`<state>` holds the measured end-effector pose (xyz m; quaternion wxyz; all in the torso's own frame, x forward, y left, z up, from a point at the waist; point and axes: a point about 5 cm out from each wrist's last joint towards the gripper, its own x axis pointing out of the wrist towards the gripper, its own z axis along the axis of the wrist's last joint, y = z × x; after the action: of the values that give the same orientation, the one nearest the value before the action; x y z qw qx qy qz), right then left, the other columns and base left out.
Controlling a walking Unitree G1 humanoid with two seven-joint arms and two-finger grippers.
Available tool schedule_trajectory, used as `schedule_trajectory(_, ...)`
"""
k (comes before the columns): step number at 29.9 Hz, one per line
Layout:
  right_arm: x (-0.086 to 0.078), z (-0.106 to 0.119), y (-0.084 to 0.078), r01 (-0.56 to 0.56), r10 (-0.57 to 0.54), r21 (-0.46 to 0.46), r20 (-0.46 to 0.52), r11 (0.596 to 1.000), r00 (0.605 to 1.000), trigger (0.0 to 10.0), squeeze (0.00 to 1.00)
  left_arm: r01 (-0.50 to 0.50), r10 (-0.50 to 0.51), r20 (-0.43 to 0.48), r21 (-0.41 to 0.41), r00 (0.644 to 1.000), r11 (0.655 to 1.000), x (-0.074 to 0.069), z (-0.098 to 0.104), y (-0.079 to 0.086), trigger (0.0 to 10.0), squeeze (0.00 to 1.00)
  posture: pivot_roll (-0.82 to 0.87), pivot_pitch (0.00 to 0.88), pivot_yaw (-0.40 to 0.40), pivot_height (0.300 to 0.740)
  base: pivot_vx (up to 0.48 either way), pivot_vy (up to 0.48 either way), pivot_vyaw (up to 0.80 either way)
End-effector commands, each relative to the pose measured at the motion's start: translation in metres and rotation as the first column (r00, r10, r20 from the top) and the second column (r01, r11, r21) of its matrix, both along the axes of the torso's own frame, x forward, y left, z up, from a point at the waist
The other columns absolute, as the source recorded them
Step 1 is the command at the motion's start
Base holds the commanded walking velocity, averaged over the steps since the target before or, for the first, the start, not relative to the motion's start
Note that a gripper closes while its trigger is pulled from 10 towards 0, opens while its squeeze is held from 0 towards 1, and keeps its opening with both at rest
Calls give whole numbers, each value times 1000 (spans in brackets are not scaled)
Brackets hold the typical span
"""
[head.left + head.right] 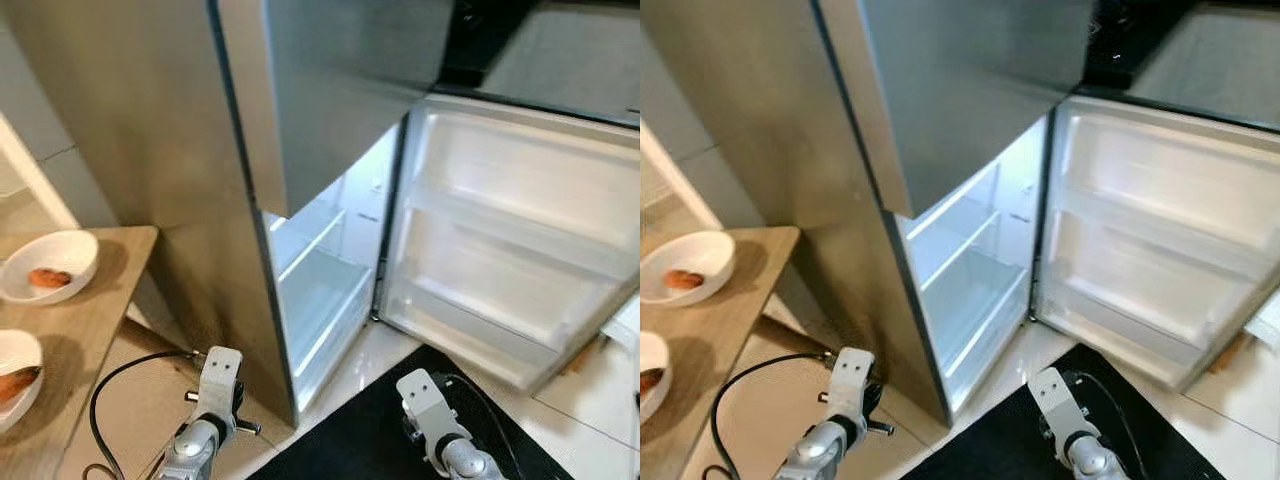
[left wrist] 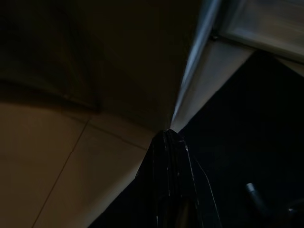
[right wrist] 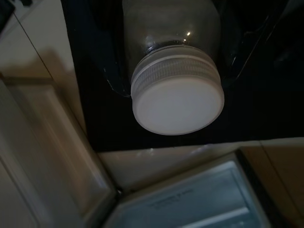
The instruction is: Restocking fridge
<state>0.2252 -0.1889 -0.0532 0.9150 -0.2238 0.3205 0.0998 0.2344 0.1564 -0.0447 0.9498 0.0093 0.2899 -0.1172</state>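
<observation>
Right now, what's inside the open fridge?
The fridge shows bare white shelves, and the door racks look bare too. The upper door hides the top section. The jar is in the right gripper.

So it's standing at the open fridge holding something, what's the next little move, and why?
Probably raise the right end effector toward the fridge's white shelves. It is clamped on a clear jar with a white lid, hanging low over the black mat, while the fridge door stands wide open and its racks look bare. The left end effector hangs idle.
</observation>
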Motion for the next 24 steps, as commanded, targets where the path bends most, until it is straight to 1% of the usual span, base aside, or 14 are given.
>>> schedule_trajectory(1, -1, 0, -1, 28, -29, 18, 7, 999, 1000, 10000, 0, 2, -2, -3, 11, 1000, 1000, -2, -1, 2, 10000, 0, -150, 66, 54, 740, 0, 0, 0)
schedule_trajectory(5, -1, 0, -2, 20, -20, 8, 10, 1000, 1000, 10000, 0, 20, -20, 1, 17, 1000, 1000, -1, -1, 1, 10000, 0, -155, 62, 58, 740, 0, 0, 0)
schedule_trajectory(8, -2, -1, -4, 42, -42, 15, 2, 999, 999, 10000, 0, 44, -44, 4, 30, 999, 999, 0, 0, 0, 10000, 0, -156, 60, 58, 740, 0, 0, 0)
schedule_trajectory(10, -3, -1, -5, 75, -75, 39, -6, 996, 997, 10000, 0, 48, -48, 4, 33, 999, 998, 0, 0, -1, 10000, 0, -159, 58, 61, 740, 0, 0, -800)
schedule_trajectory(24, -5, -1, -6, 74, -74, 36, 4, 997, 997, 10000, 0, 97, -98, 12, 38, 995, 995, 0, 0, -7, 10000, 0, -169, 44, 65, 740, 0, 0, -800)
